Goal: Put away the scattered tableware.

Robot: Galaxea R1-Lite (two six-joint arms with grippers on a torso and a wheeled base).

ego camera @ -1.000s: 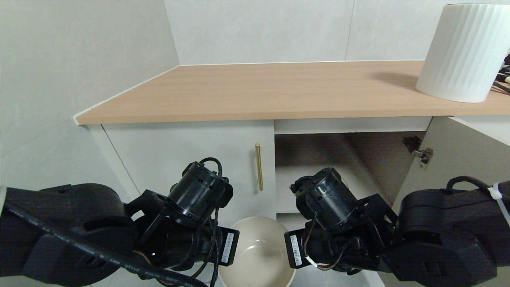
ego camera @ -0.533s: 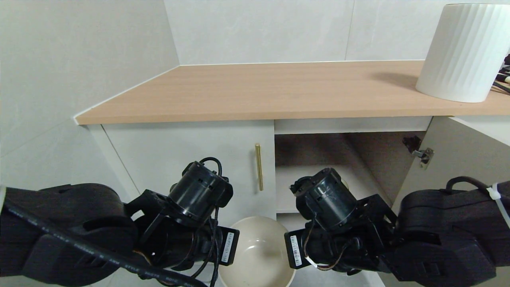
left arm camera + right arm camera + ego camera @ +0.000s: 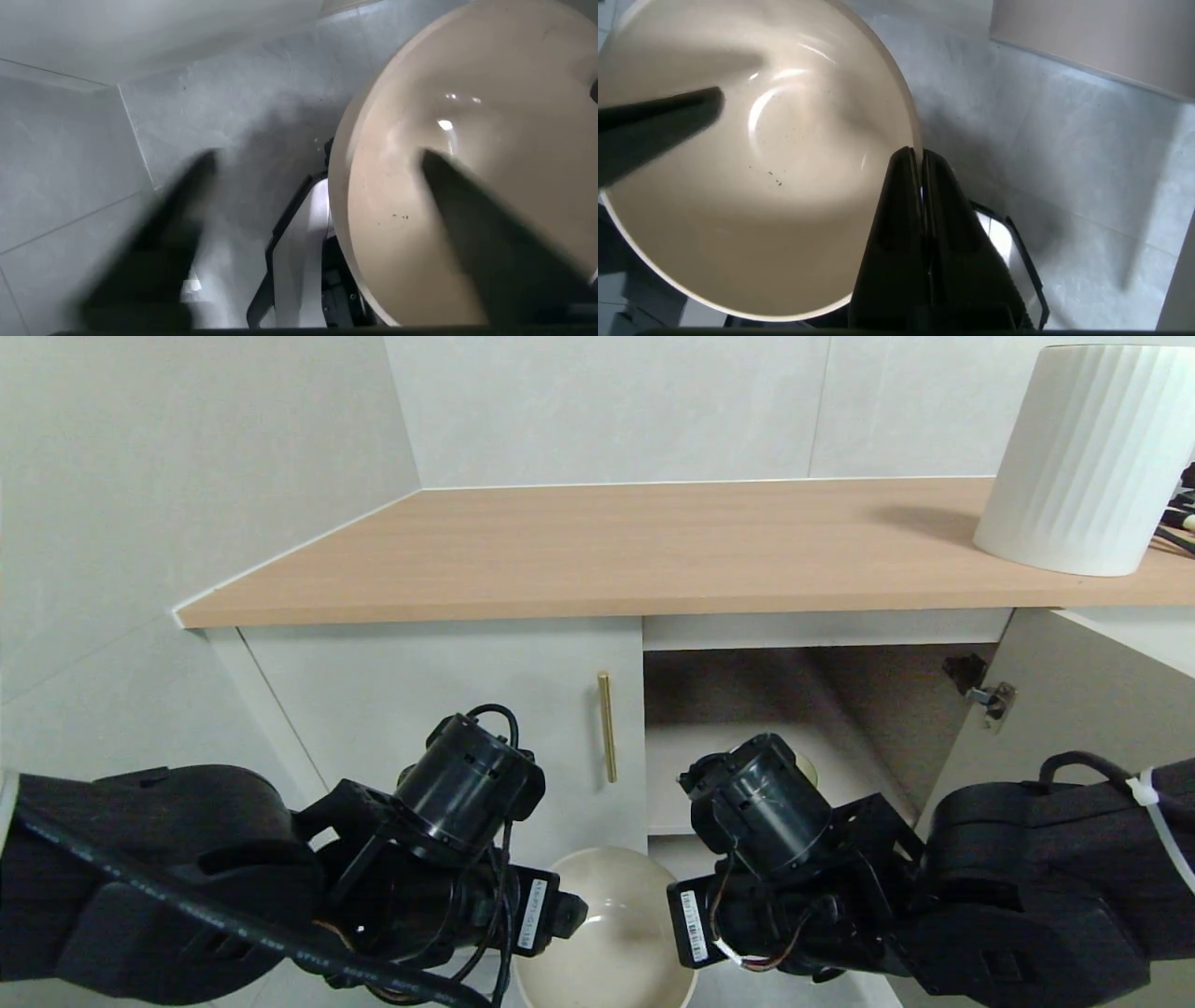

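A home kitchen is being shown. This is being suggested by a wooden countertop point(image 3: 653, 551) being run along pale tiled walls point(image 3: 607, 401), with white base cabinets point(image 3: 420, 709) being fitted beneath it. One door is being kept closed behind a slim brass handle point(image 3: 607, 726), while the next compartment point(image 3: 766, 709) is being left open, its door hinge point(image 3: 991, 698) being exposed. A cream bowl point(image 3: 607, 933) and grey floor tiles point(image 3: 215, 121) are being seen below.

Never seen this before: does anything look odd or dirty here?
Little: the round cream ceramic bowl carries a few dark specks inside, and the white cupboard door on the right stands open.
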